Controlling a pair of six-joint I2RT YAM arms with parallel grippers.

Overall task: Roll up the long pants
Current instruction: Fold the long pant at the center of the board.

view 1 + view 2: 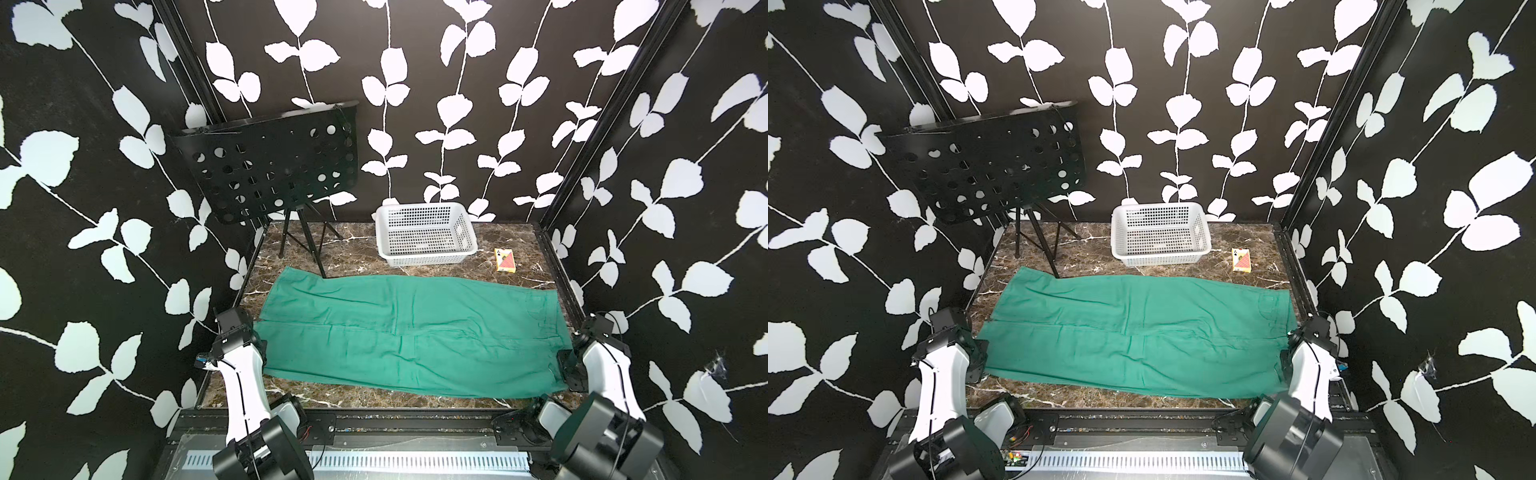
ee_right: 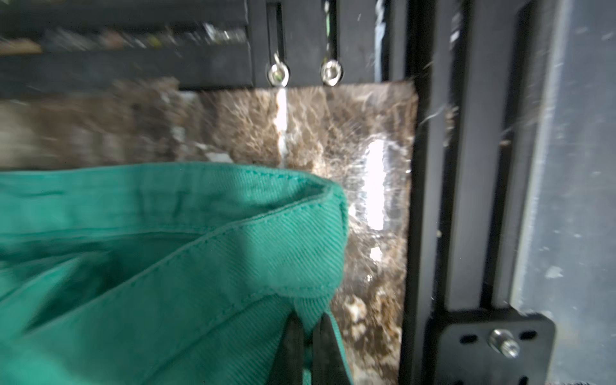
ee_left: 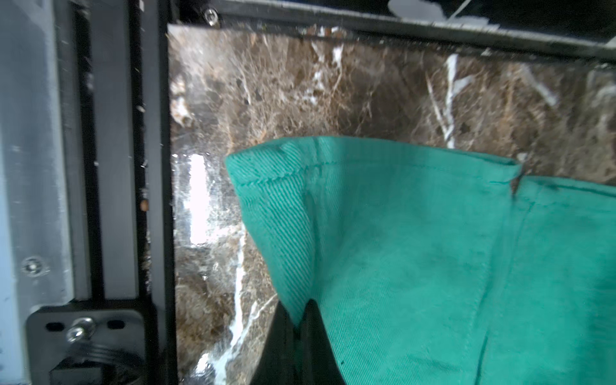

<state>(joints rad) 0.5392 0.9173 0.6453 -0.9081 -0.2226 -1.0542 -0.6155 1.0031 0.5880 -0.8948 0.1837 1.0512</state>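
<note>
The left gripper point(image 3: 297, 316) is pinched together on a hem corner of the pants point(image 1: 407, 332), and the right gripper point(image 2: 309, 325) is clamped the same way on a waistband corner. Each bite looks thin and sits right at the cloth's edge, so a sharp pull could slip a corner free and leave the roll lopsided. The pants lie flat and unrolled across the table point(image 1: 365, 253), just in front of the basket point(image 1: 428, 258). Uneven lifting from opposite ends could bunch the middle. It could also drag the far edge against the basket, the card box point(image 1: 505, 260) beside it, or the stand point(image 1: 266, 166) on its other side, whose foot sits at the cloth's edge.
</note>
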